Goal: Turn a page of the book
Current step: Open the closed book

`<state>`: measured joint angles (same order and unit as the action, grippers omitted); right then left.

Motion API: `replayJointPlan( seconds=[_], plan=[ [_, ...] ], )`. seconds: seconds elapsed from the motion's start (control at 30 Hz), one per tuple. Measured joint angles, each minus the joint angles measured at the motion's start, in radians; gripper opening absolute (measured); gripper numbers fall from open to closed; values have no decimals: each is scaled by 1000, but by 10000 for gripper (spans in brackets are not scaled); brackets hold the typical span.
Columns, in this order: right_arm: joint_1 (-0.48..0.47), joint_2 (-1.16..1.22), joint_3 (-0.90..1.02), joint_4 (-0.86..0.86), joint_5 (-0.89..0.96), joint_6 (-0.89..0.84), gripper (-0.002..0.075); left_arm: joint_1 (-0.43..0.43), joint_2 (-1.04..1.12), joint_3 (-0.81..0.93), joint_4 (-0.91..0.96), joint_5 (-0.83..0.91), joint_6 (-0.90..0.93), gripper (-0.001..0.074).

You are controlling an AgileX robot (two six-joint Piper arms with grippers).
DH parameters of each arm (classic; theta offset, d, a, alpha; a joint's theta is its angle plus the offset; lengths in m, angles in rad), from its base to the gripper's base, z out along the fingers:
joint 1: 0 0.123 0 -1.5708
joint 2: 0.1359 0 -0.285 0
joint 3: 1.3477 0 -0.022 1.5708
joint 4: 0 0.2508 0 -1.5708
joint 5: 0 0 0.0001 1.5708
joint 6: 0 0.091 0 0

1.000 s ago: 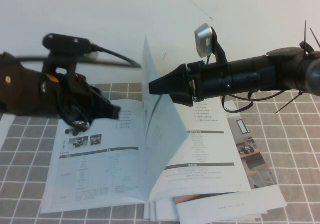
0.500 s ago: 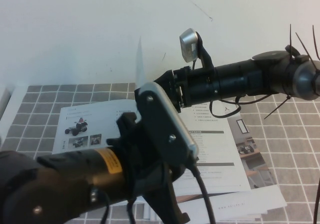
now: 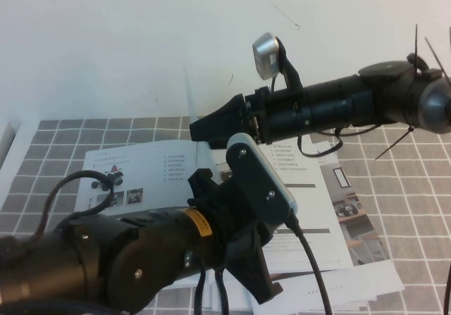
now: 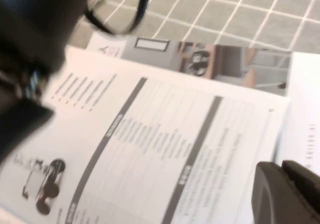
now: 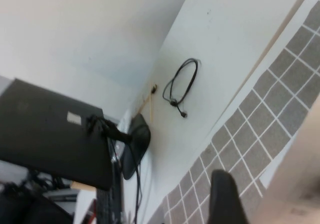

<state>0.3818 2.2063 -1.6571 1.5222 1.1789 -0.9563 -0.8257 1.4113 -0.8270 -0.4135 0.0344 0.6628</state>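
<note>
A grey tiled mat (image 3: 405, 188) on a white table carries the book (image 3: 141, 170), lying open at mat centre in the high view; the right gripper (image 3: 201, 127) hangs above the book's spine with its fingers spread, and the left gripper (image 3: 262, 287) points down over the book's near edge, with the state of its fingers not discernible. In the left wrist view, 2 dark fingers (image 4: 287, 196) hang over the page (image 4: 150, 144) bearing a rover photo and dark-barred tables. In the right wrist view, 1 dark finger (image 5: 225, 199) shows against the mat, the white table and a black cable loop (image 5: 181, 86).
</note>
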Motion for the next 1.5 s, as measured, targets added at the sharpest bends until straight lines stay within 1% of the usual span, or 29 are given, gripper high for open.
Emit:
replayJointPlan(
  seconds=[0.1,0.3,0.4,0.5,0.63,0.73,0.8,0.87,0.97,1.03,1.13,1.23,1.33,1.5],
  plan=[
    [0,-20,-44,-50,0,17,393,27,27,0,-33,-34,0,-4],
    [0,-48,-162,-155,12,72,393,142,48,0,-176,-55,0,-4],
    [0,-50,-198,-242,16,98,393,188,50,0,-225,-40,0,-4],
    [0,-50,-207,-369,20,107,393,212,50,0,-238,-34,0,-4],
    [0,-38,-207,-582,28,154,386,221,50,0,-275,-13,-23,-4],
    [0,2,-207,-690,30,200,336,223,53,0,-318,4,-40,-4],
    [0,35,-207,-741,30,218,281,227,65,0,-345,6,-58,-4],
    [0,76,-207,-776,30,244,201,245,83,0,-377,13,-78,-4],
    [0,121,-207,-814,30,275,76,306,126,0,-402,48,-109,-4],
    [0,143,-207,-834,30,294,34,360,173,0,-413,81,-127,-4],
    [2,162,-207,-841,28,307,8,429,236,0,-413,110,-136,-4],
    [2,166,-207,-843,26,314,1,462,290,0,-413,112,-138,-4],
    [4,166,-207,-846,26,322,-1,472,337,0,-413,112,-140,-4],
    [31,166,-208,-914,21,354,-1,472,369,-2,-413,112,-140,-4]
  ],
)
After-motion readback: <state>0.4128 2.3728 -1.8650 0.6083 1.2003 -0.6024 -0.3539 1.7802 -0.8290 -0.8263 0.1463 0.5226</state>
